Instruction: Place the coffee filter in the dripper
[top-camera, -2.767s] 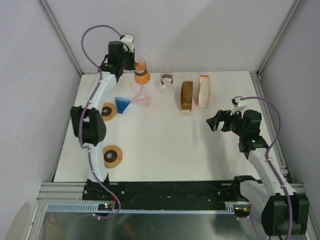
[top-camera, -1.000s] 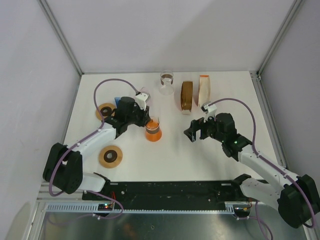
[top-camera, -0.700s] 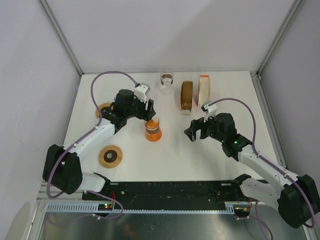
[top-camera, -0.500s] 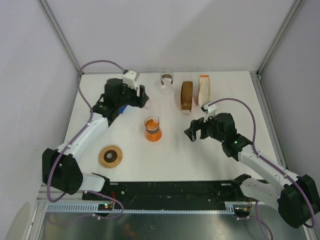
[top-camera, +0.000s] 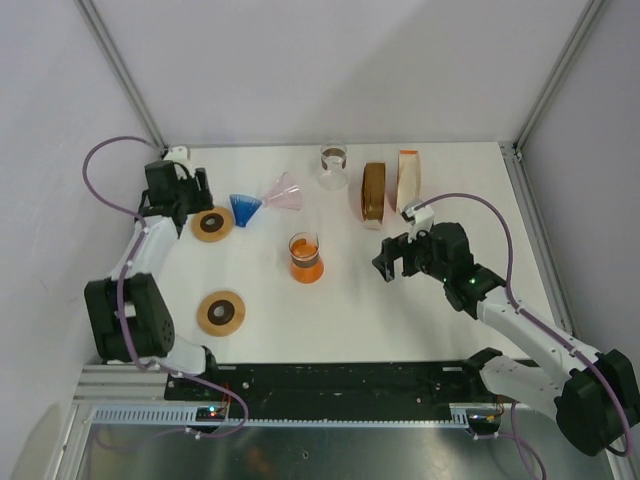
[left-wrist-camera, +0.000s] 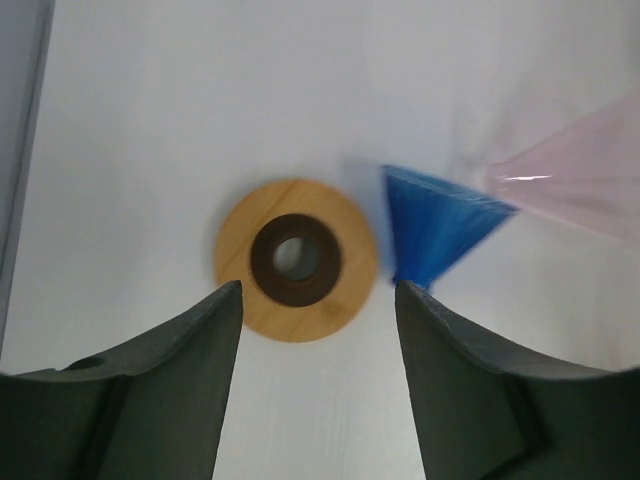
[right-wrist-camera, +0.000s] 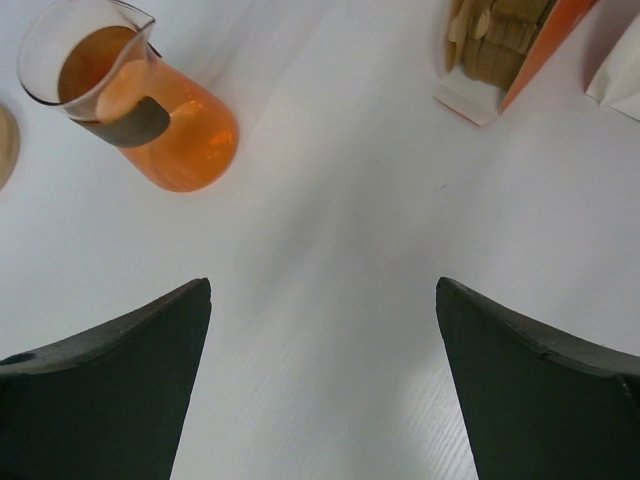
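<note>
At far left in the top view, the left gripper (top-camera: 183, 196) hangs empty by a wooden ring (top-camera: 212, 223). The blue dripper (top-camera: 245, 207) and pink dripper (top-camera: 285, 192) lie just right of it. Brown filters (top-camera: 374, 192) and white filters (top-camera: 408, 182) stand right of centre, beyond the right gripper (top-camera: 392, 260).

Left wrist: fingers wide, ring beneath, blue dripper apparently tipped over beside it. It probably wants standing up first.

Right wrist: fingers wide, empty. The carafe (right-wrist-camera: 140, 110) is left, brown filters ahead. Pinch one sheet only.

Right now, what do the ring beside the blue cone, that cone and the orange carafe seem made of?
Ring: pale matte wood by its colour, with a dark centre collar. Blue cone: probably ribbed translucent plastic, though blurred. Orange carafe: glossy, see-through, orange-tinted glass or plastic, with a dark band.
</note>
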